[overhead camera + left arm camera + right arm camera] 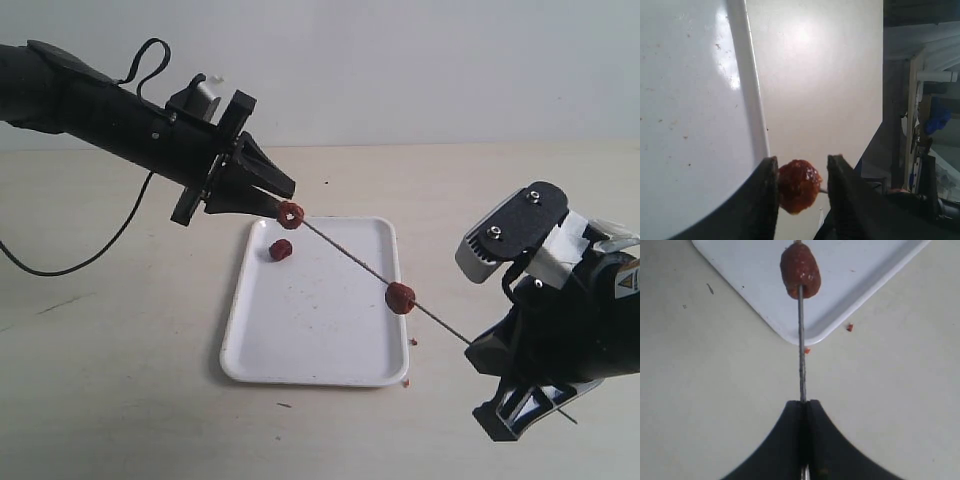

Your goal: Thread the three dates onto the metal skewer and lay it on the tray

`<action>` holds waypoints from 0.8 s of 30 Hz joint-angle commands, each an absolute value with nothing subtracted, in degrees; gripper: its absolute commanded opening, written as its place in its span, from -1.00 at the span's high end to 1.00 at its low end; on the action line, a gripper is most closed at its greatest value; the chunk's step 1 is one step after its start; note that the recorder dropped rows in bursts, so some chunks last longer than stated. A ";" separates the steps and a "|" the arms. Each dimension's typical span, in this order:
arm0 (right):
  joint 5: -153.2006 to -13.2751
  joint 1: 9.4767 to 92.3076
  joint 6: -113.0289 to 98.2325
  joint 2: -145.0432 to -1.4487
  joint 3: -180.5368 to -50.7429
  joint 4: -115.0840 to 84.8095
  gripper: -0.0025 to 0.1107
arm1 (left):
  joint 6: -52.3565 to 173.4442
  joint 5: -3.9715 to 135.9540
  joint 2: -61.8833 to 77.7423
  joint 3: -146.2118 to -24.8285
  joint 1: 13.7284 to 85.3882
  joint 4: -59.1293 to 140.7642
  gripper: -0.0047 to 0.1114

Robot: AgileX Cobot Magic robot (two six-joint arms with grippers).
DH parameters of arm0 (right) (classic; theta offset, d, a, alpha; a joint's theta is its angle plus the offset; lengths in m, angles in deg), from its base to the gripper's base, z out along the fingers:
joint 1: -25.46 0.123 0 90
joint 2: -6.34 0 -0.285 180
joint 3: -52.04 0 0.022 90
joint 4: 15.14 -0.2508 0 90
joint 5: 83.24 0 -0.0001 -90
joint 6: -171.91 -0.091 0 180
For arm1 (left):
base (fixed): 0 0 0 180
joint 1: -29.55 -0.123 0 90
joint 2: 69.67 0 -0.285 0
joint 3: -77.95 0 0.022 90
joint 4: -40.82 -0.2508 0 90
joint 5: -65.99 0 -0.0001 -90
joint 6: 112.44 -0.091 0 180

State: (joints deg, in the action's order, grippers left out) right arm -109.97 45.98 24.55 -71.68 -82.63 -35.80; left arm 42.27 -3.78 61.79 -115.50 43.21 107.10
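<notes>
My right gripper (478,352) (804,402) is shut on the lower end of the metal skewer (350,258) (801,355), which slants up over the tray (310,330) (865,270). One date (400,297) (800,271) is threaded partway along the rod. A second date (290,214) (799,186) sits at the skewer's far tip, between the fingers of my left gripper (283,200) (802,159). It touches one finger, and a narrow gap shows at the other finger (842,190), so the gripper is open. The third date (281,250) lies loose on the tray's far left part.
Small red crumbs (415,343) (850,327) lie on the beige table by the tray's near right corner. A black cable (60,265) trails across the table at the far left. The tray's rim (752,90) runs just beside the left fingers.
</notes>
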 commanded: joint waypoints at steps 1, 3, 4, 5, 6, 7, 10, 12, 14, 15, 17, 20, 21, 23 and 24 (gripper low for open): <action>-108.88 45.79 25.29 -71.32 -83.13 -36.02 0.96 | 42.05 -3.97 61.44 -115.49 43.54 107.55 0.32; -109.18 45.79 25.29 -71.32 -83.13 -36.02 0.96 | 42.05 -3.97 61.44 -115.49 43.54 107.92 0.32; -109.28 45.79 25.29 -71.32 -83.13 -36.02 0.96 | 42.05 -3.97 61.44 -115.49 43.54 108.32 0.32; -109.28 45.79 25.29 -71.32 -83.13 -36.02 0.96 | 42.05 -3.97 61.44 -115.49 43.54 108.73 0.32; -109.40 45.79 25.29 -71.32 -83.13 -36.02 0.96 | 41.91 -3.97 61.44 -115.49 43.54 109.15 0.32; -109.40 45.79 25.29 -71.32 -83.13 -36.02 0.96 | 41.91 -3.97 61.44 -115.49 43.54 109.41 0.32; -109.52 45.79 25.29 -71.32 -83.13 -35.92 0.96 | 41.81 -3.97 61.44 -115.49 43.54 109.92 0.32; -109.80 45.79 25.29 -71.32 -83.13 -35.92 0.96 | 41.81 -3.97 61.30 -115.49 43.54 109.89 0.32; -109.80 45.79 25.29 -71.32 -83.13 -35.92 0.96 | 41.81 -3.97 61.22 -115.49 43.70 109.89 0.32; -109.65 45.79 25.06 -71.32 -83.13 -35.92 0.96 | 41.81 -3.97 61.22 -115.49 43.84 109.89 0.32; -109.08 45.79 24.89 -71.32 -83.13 -35.92 0.96 | 41.81 -3.97 61.19 -115.49 44.32 109.89 0.32; -108.30 45.79 24.80 -71.43 -83.13 -35.92 0.96 | 40.73 -3.97 61.19 -115.49 45.29 109.89 0.32; -108.31 45.79 24.80 -71.54 -83.13 -35.92 0.96 | 40.73 -3.97 61.19 -115.49 45.61 109.89 0.32; -108.19 45.79 24.80 -72.46 -83.13 -35.92 0.96 | 40.73 -3.97 61.19 -115.49 46.24 109.89 0.32; -108.06 45.79 24.80 -72.91 -83.13 -35.92 0.96 | 40.61 -3.97 61.19 -115.49 46.22 109.89 0.32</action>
State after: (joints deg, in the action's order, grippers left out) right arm -109.77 45.98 24.58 -71.95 -82.63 -35.80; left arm 41.20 -2.73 61.79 -115.50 45.23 108.84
